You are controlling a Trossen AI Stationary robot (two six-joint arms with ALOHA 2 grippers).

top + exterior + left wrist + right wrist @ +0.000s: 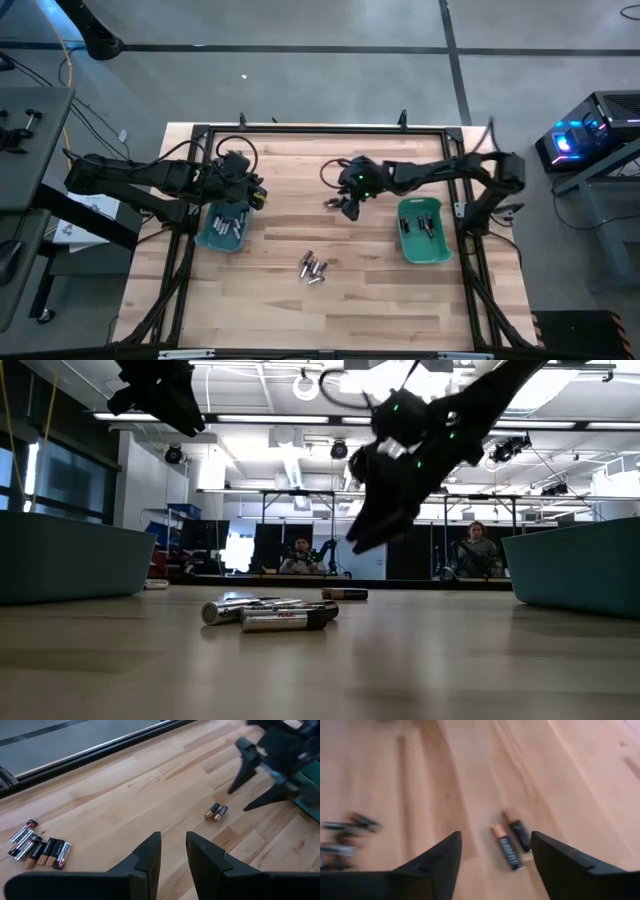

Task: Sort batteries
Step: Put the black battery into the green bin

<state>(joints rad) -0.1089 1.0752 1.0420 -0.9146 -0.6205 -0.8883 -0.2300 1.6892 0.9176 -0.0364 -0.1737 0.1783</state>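
Two dark batteries with copper ends lie side by side on the wooden table, also seen as the pair. My right gripper hangs just above them, open wide, its fingers not yet around the pair. A pile of batteries, silvery and dark, lies nearer the table's near edge, and the same pile shows in the left wrist view. My left gripper is raised above the left teal bin, with a narrow gap between its fingers and nothing in it.
The right teal bin stands to the right of my right gripper and holds a few batteries. A black frame runs round the table. People sit in the room beyond the far edge.
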